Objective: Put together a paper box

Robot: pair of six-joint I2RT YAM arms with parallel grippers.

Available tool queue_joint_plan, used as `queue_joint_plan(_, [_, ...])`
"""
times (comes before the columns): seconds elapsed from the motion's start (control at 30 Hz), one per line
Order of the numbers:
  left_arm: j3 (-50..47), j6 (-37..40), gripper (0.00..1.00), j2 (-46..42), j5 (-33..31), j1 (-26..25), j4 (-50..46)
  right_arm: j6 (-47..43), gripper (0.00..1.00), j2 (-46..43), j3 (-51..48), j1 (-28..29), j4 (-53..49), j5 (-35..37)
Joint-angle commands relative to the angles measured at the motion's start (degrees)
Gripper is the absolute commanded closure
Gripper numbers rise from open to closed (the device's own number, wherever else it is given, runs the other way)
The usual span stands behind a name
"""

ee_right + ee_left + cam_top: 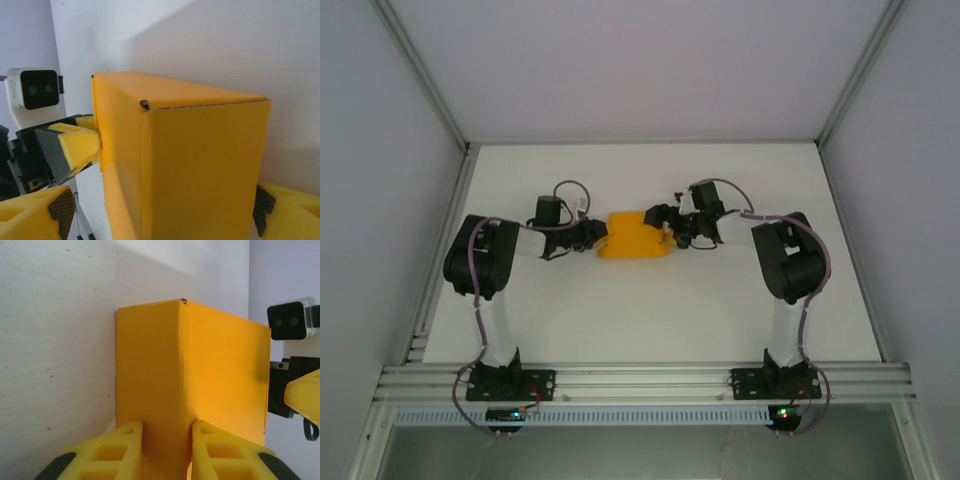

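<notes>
– Looking from above, I am seeing the paper box (635,240) in the middle of the table (650,330), between the two arms. It is standing there folded into a block, no?

– Yes, it is resting on the table as a closed-looking block, with the left gripper (594,238) at one end and the right gripper (670,232) at the other end. I cannot tell if every flap is tucked in.

– What is the left one doing?

– In the left wrist view its yellow fingers (131,462) are standing narrow, with the tips against the end of the box and nothing pinched between them. I am thinking it is steadying the box so that the light card is not sliding or turning while the other arm is working.

– And the right one?

– Its jaws are standing wide, one finger on each side of the box end, as the right wrist view is showing. The pad (261,210) on one side is lying just beside the card wall; the other finger (25,215) is apart from it. So it is gripping nothing at this moment.

– Why so wide?

– I am guessing it is making room to go around the whole end, perhaps for pressing a wall or a flap. The card is thin, so a hard squeeze is risking a dent.
</notes>
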Motion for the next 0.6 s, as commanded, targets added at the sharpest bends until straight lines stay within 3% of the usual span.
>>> queue_joint_plan(0.0, [-2.34, -1.41, 0.82, 3.46, -1.57, 0.31, -3.12, 1.1, 0.11, 1.15, 2.49, 0.36, -0.64, -2.39])
queue_joint_plan(0.2, [-2.03, -1.25, 0.81, 3.12, -1.06, 0.31, -1.98, 5.34, 0.33, 2.95, 3.03, 0.7, 5.19, -5.55])
queue_joint_plan(0.37, [-0.04, -1.11, 0.7, 1.21, -1.23, -0.52, 0.46, 5.73, 0.5, 0.68, 2.82, 0.81, 4.74, -6.08])
queue_joint_plan(0.43, [1.61, 1.27, 0.62, -0.91, -1.47, -0.96, -0.39, 4.95, 0.57, -0.99, 2.8, 0.55, 2.16, -5.23])
queue_joint_plan(0.5, [3.96, 5.53, 0.54, -4.19, -2.36, -1.24, -3.66, 3.6, 0.57, -2.88, 2.78, 0.1, -1.46, -4.28])
queue_joint_plan(0.57, [6.3, 12.59, 0.31, -9.17, -5.28, -2.13, -8.96, 2.96, 0.59, -4.99, 2.63, -0.36, -5.45, -3.54])
